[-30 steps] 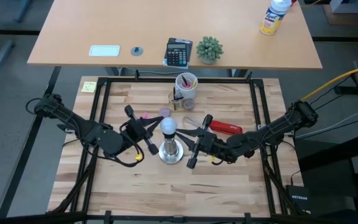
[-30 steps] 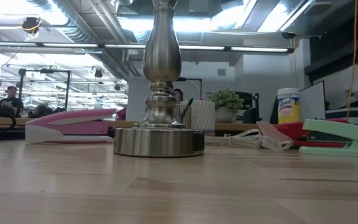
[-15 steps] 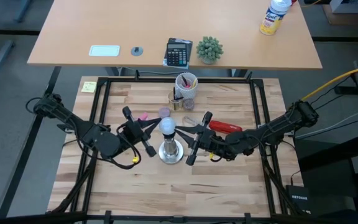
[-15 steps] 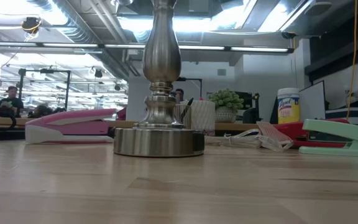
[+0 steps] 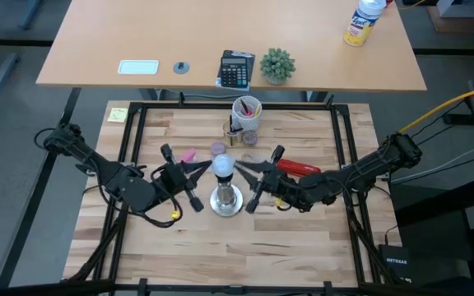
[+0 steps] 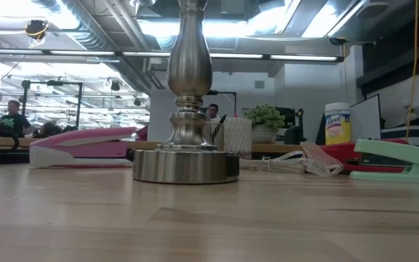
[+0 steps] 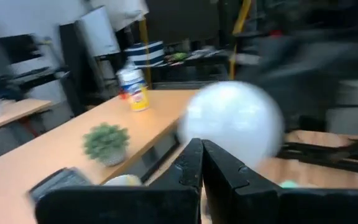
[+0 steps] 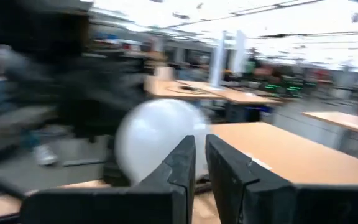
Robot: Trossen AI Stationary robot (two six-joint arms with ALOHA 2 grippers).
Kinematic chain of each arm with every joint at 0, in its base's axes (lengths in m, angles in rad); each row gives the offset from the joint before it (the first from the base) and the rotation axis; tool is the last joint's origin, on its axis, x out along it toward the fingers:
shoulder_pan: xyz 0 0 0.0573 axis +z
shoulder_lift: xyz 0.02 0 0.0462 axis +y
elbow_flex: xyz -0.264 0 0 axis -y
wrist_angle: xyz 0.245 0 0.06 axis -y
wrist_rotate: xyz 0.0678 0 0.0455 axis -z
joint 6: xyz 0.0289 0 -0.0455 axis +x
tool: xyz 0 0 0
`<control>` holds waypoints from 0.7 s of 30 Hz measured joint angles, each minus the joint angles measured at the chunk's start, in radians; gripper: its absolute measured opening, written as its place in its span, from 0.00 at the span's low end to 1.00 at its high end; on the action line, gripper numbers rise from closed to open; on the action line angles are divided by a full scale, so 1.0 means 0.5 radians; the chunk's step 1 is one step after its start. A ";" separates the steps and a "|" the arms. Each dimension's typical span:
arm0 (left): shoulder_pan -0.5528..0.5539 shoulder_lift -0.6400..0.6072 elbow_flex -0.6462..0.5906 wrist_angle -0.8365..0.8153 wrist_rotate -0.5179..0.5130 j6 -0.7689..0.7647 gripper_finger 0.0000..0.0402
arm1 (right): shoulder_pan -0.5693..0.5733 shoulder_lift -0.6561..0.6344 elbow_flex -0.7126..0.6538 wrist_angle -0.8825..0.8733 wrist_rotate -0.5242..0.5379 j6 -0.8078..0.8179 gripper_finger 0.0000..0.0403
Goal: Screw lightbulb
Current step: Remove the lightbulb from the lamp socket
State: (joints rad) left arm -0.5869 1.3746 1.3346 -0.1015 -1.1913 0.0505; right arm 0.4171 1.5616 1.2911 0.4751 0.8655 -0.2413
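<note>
**Bulb seated on stand, both grippers close alongside**

Left gripper (image 5: 206, 167): jaws clenched on nothing, tips just beside the lightbulb (image 5: 223, 167). Right gripper (image 5: 241, 168): jaws nearly together, a thin slit showing in the wrist view, nothing between them, just beside the bulb's other flank. Bulb perched atop the silver socket stand (image 5: 225, 200) near mid-counter (image 5: 303, 238), globe up, screw base down, long axis upright along the stand's neck.

Risks, as a judgement: sideways nudge from either closed tip tilting the bulb and cross-threading it, or tipping the stand; thread engagement hidden, so possibly only resting loose and prone to falling. Pink stapler (image 6: 78, 145) and red tool (image 5: 301, 169) nearby, well clear.
</note>
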 joint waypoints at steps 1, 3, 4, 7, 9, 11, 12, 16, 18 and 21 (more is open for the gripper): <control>-0.008 0.002 0.000 0.011 0.038 0.000 0.00 | -0.006 0.000 0.000 0.000 0.051 -0.001 0.12; -0.031 0.012 0.001 0.021 0.116 0.002 0.00 | -0.017 0.003 0.002 -0.005 0.042 0.000 0.12; -0.041 0.017 -0.002 0.008 0.113 0.003 0.00 | -0.028 0.009 -0.001 -0.025 0.053 0.000 0.12; -0.056 0.013 -0.003 0.014 0.069 0.003 0.00 | -0.058 0.009 -0.003 -0.025 0.031 0.001 0.12; -0.072 0.010 0.000 0.026 0.045 0.003 0.00 | -0.072 0.005 0.001 -0.010 0.007 0.002 0.12; -0.083 0.010 0.000 0.020 0.039 0.003 0.00 | -0.086 0.005 0.000 -0.019 -0.005 0.002 0.12; -0.088 0.010 0.000 0.014 0.033 0.009 0.00 | -0.085 0.006 -0.001 -0.020 -0.007 0.003 0.12; -0.102 0.009 0.000 0.018 0.017 0.020 0.00 | -0.083 0.005 -0.001 -0.013 -0.006 0.003 0.12; -0.102 0.009 0.000 0.016 0.013 0.021 0.00 | -0.080 0.005 -0.001 -0.016 -0.006 0.002 0.12; -0.102 0.008 0.000 0.016 0.005 0.025 0.00 | -0.079 0.005 -0.001 -0.012 -0.006 0.002 0.12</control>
State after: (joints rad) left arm -0.6380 1.3788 1.3346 -0.0933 -1.1888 0.0631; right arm 0.3775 1.5642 1.2907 0.4690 0.8624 -0.2401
